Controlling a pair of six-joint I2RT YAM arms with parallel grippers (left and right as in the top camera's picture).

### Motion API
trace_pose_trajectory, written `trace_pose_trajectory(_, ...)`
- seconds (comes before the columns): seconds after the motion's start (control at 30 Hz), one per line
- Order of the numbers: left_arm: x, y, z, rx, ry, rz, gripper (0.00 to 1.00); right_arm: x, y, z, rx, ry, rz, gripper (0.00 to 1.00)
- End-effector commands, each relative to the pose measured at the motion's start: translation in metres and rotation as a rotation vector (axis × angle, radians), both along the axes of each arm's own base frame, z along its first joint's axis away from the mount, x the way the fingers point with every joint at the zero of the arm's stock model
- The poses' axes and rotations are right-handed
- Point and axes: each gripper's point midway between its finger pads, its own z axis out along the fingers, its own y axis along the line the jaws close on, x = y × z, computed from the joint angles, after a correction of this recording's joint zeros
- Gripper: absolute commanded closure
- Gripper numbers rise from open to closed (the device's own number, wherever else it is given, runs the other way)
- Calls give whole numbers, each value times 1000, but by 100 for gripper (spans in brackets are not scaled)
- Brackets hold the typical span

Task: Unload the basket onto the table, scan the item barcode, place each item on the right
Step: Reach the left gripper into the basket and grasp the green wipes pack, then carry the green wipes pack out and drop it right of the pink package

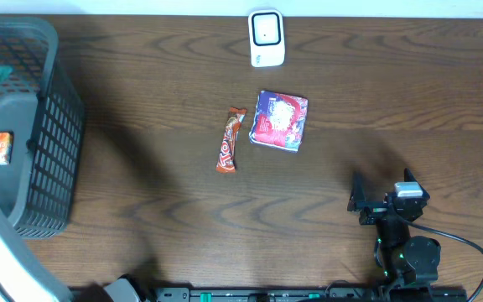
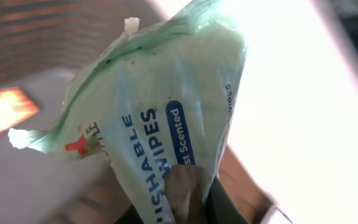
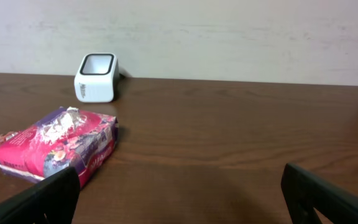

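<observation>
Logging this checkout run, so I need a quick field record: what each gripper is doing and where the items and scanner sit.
left gripper: shut on wipes pack
right gripper: open, empty, low over table
scanner: far edge of table
candy bar: mid-table, beside pink packet, apart
pink packet: flat, in front of scanner
basket: left end of table

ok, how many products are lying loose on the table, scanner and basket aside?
2. An orange candy bar near the centre; a pink pack just right of it. More may hide behind the basket.
</observation>
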Motion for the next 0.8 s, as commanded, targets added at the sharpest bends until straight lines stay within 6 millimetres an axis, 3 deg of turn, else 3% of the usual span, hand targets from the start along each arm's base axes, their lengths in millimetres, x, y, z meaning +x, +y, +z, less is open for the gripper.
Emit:
trace_pose_trajectory(0.0,9,-84,35,20,-112,-279,93,0,2,-1,3,2,8,1)
trace_pose_trajectory(0.1,18,-146,40,81,-128,-478,93,0,2,-1,3,2,8,1)
trace_pose_trajectory(0.23,28,-233,21,69,-86,-711,93,0,2,-1,3,2,8,1)
trace_pose_trajectory(0.4,35,-331,-26,55,29,-953,93,0,2,-1,3,2,8,1)
trace_pose_trajectory(0.43,35,-359,-42,48,63,-1021,93,0,2,-1,3,2,8,1)
trace_pose_trajectory(0.53,37,-412,-77,41,123,-1135,93,0,2,-1,3,2,8,1)
trace_pose_trajectory(0.77,42,-496,-153,39,214,-1287,93,0,2,-1,3,2,8,1)
